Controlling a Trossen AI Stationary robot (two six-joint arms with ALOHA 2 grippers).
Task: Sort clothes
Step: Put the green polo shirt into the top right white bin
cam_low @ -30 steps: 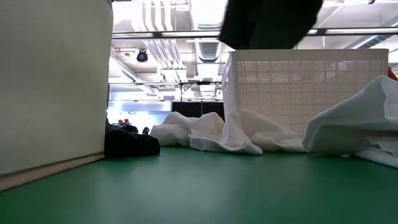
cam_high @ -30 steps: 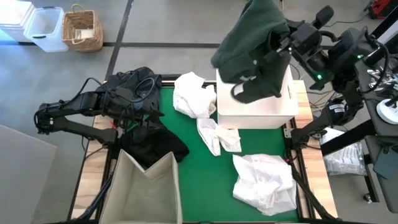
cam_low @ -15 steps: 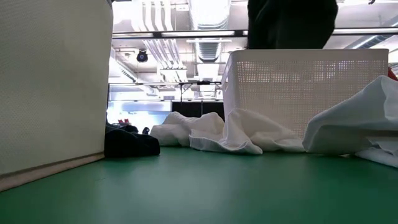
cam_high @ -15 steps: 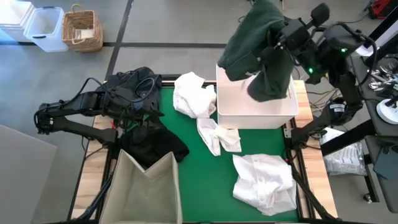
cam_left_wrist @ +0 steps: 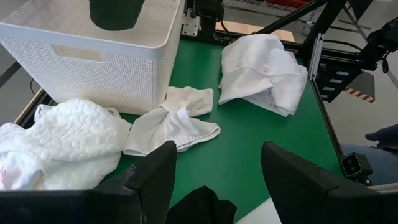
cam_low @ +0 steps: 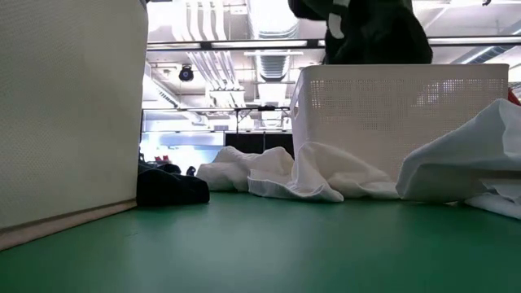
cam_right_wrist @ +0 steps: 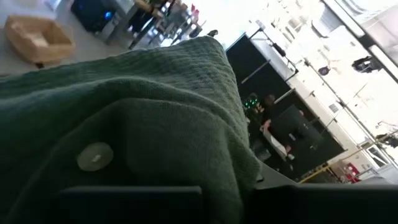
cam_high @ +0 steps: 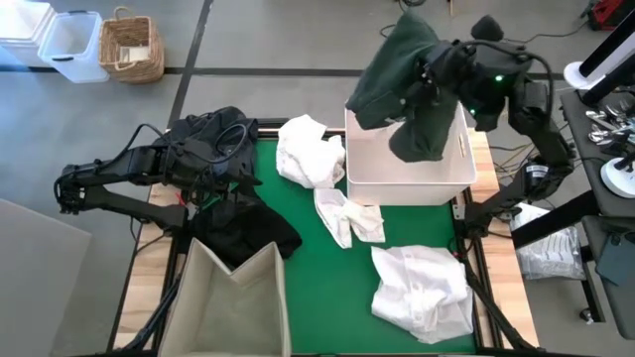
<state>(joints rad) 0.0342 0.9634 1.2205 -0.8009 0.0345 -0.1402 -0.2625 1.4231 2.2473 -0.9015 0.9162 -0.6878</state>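
Green matting covers the counter [cam_high: 327,268], which carries a white plastic basket [cam_high: 409,183] toward the far right and a beige fabric bin [cam_high: 233,307] at the near left.

The right gripper [cam_high: 434,71] is clenched on a dark green garment [cam_high: 397,74] and holds it up over the basket; the cloth hangs with its lower end dipping toward the basket's opening. In the right wrist view the knit fabric and a pale button [cam_right_wrist: 94,157] take up much of the picture.

The left gripper [cam_left_wrist: 214,180] waits at the left side of the counter with its fingers spread apart, holding nothing, well above a black garment [cam_high: 243,228] that lies beside the bin.

Three white garments lie on the mat: one [cam_high: 310,149] left of the basket, a smaller one [cam_high: 347,216] just in front of it, and a larger one [cam_high: 422,293] at the near right.

The step in hand looks like dropping the green piece into the basket. The next move probably calls for lowering a little and releasing so the whole garment falls inside the rim.
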